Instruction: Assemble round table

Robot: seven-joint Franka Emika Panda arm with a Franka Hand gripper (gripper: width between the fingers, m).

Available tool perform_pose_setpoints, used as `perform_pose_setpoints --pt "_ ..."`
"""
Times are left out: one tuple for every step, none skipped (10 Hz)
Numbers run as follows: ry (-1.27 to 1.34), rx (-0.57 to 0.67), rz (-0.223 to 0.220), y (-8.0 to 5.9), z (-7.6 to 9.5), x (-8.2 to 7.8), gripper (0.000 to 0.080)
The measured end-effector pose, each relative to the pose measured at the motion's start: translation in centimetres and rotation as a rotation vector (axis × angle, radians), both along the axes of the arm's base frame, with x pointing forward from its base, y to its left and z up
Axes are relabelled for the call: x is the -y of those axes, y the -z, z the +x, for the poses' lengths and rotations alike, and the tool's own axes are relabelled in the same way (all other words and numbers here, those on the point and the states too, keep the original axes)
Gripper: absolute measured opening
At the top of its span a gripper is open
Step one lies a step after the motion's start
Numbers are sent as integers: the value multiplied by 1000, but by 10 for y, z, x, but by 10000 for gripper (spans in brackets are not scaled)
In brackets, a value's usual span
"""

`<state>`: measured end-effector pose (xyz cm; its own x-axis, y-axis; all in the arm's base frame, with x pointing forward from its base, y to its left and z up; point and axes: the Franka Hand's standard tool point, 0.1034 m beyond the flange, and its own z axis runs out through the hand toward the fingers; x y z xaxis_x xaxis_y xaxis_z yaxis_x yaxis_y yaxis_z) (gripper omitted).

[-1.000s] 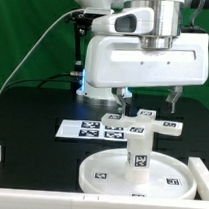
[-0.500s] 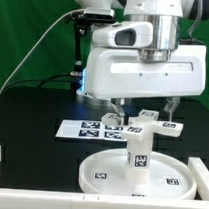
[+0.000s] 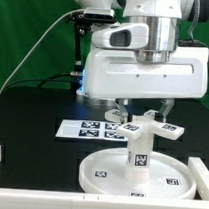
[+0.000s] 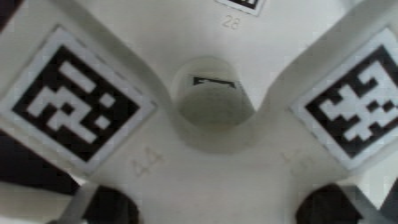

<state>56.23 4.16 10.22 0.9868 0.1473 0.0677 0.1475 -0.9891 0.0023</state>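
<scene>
Round disc (image 3: 138,176): low centre of the exterior frame, flat on the black counter (image 3: 31,128), rim up, serving as the bottom piece while the table goes together upside down.

Leg (image 3: 137,155): upright at the disc's middle, tagged faces outward, carrying the cross-shaped base on its top end.

Cross-shaped base (image 3: 144,125): centre of the exterior frame, level, resting on the leg's top. Fills the wrist frame, open notch (image 4: 217,100) between two tagged arms, so apparently lined up over the leg.

End effector (image 3: 142,113): narrow, fingers closing on the cross-shaped base from above, near the centre to keep it level for seating.

Marker board (image 3: 86,129): flat on the counter behind the disc, left of centre, partly hidden.
</scene>
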Motion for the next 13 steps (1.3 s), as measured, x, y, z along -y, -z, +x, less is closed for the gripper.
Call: perform_pose_setpoints --pt "58 0 4 0 0 0 436" --pt "145 8 9 0 1 0 436" --pt "298 33 18 1 2 0 437" --pt "429 47 29 1 2 1 437" --pt "589 48 46 1 2 1 437" --pt "772 49 63 1 2 1 437" --pt "944 53 84 0 1 2 438" --pt "1092 44 110 0 1 2 438" --pt "1241 33 136 0 1 1 439" --pt "1340 28 152 0 0 1 439" --pt "1396 23 159 0 0 2 439" --pt "1398 23 160 0 0 2 439" --pt "1392 22 159 1 0 2 439"
